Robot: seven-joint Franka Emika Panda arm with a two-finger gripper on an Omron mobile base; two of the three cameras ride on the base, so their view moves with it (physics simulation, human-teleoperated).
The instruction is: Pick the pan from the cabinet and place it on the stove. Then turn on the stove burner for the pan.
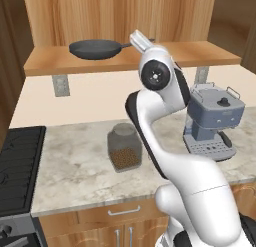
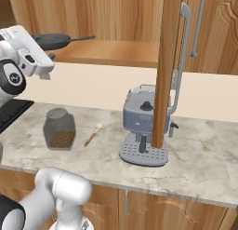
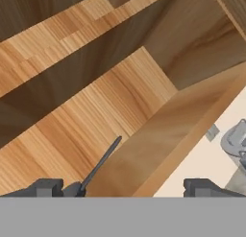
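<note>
The pan (image 1: 95, 49) is dark grey and round and lies on the bottom shelf of the open cabinet (image 1: 200, 52), with its long thin handle (image 2: 81, 38) pointing right. My gripper (image 3: 124, 187) is open and holds nothing. It hovers just in front of the shelf edge, beside the tip of the pan handle (image 3: 101, 166), which lies between the fingertips (image 3: 45, 187) nearer the left one. Most of the round body of the pan is outside the hand view. The stove (image 1: 17, 166) is at the far left, with black ridged grates.
An opened cabinet door (image 2: 168, 61) with a silver bar handle hangs edge-on in front of a grey coffee machine (image 2: 143, 126). A glass jar (image 1: 124, 147) of brown grains and a small wooden brush (image 2: 92, 135) rest on the marble counter (image 1: 75, 171).
</note>
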